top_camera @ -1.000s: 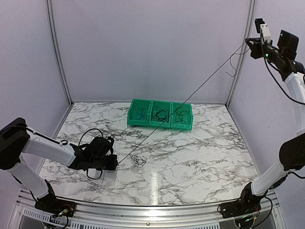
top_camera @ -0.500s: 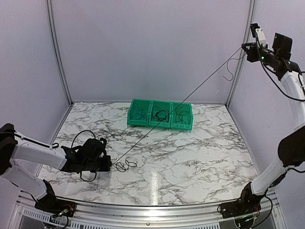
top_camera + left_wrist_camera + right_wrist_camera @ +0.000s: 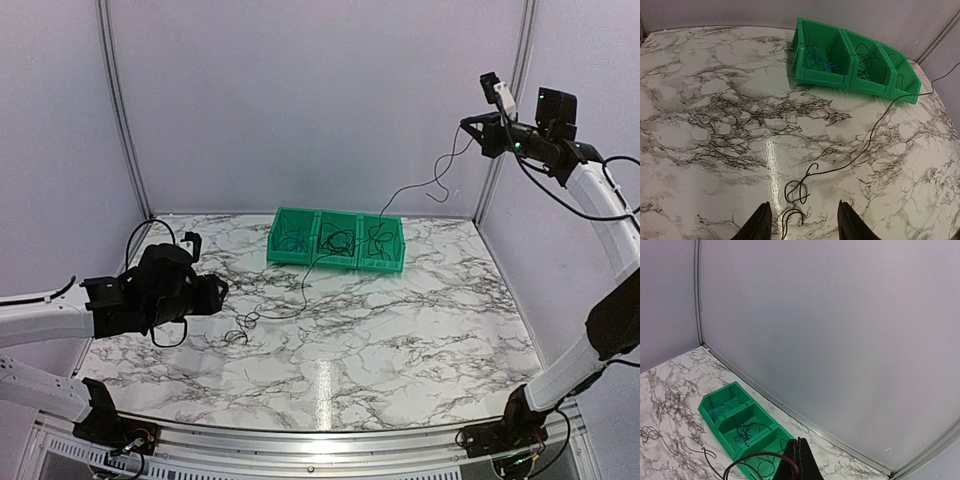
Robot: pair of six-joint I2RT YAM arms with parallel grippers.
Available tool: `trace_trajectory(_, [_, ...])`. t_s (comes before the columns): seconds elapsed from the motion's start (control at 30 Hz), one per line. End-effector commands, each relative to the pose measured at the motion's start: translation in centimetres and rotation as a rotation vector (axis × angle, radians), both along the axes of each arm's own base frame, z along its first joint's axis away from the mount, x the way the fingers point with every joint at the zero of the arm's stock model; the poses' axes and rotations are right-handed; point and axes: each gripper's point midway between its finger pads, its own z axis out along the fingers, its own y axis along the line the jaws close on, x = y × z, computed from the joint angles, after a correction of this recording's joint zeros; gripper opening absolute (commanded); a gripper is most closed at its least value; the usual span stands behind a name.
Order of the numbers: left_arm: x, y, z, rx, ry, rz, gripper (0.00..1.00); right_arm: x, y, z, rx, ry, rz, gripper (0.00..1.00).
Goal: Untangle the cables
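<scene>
From above, we see the right gripper [image 3: 474, 128] pinching one end of a black cable [image 3: 240, 326] high up, so its slack length drapes past the green bins [image 3: 335, 259] to a coil on the table [image 3: 420, 330]. At the left wrist, our left gripper [image 3: 802, 226] hangs over that coil, jaws apart, gripping nothing. At the right wrist, the fingers [image 3: 795, 465] press together on the cable, presumably to draw it free.

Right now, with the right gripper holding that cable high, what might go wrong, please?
The black cable, held in the shut right gripper, runs right by the green bins; pulling may snag their rim or hook the cables inside. Its coiled end lies loose and could re-knot when dragged.
</scene>
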Motion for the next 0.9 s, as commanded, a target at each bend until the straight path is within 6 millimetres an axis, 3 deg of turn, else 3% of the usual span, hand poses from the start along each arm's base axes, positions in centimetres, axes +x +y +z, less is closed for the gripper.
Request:
trace_trajectory(0.0, [0.1, 1.9, -0.9, 0.129, 0.009, 0.038, 0.49, -4.3, 3.1, 5.2, -0.018, -0.146, 0.11, 0.0])
trace_trajectory(0.13, [0.1, 1.0, -2.9, 0.132, 0.048, 0.007, 0.52, -5.6, 4.5, 7.1, 0.016, -0.167, 0.17, 0.0])
trace_trajectory(0.27, [0.0, -2.1, -5.3, 0.091, 0.086, -0.113, 0.55, -6.3, 5.0, 7.9, 0.042, -0.173, 0.209, 0.0])
trace_trajectory(0.47, [1.0, -7.9, -6.5, 0.04, 0.104, -0.312, 0.6, -6.0, 5.1, 4.5, 0.015, -0.12, 0.215, 0.0])
trace_trajectory(0.6, [2.6, -11.3, -7.7, 0.051, 0.14, -0.376, 0.61, -6.0, 5.4, -0.9, -0.016, -0.023, 0.244, 0.0])
trace_trajectory(0.77, [4.9, -15.5, -8.5, 0.024, 0.153, -0.434, 0.62, -6.5, 5.9, -11.2, -0.083, 0.185, 0.309, 0.0])
trace_trajectory(0.87, [6.1, -17.5, -9.4, 0.015, 0.166, -0.455, 0.62, -7.0, 5.9, -16.1, -0.136, 0.276, 0.328, 0.0])
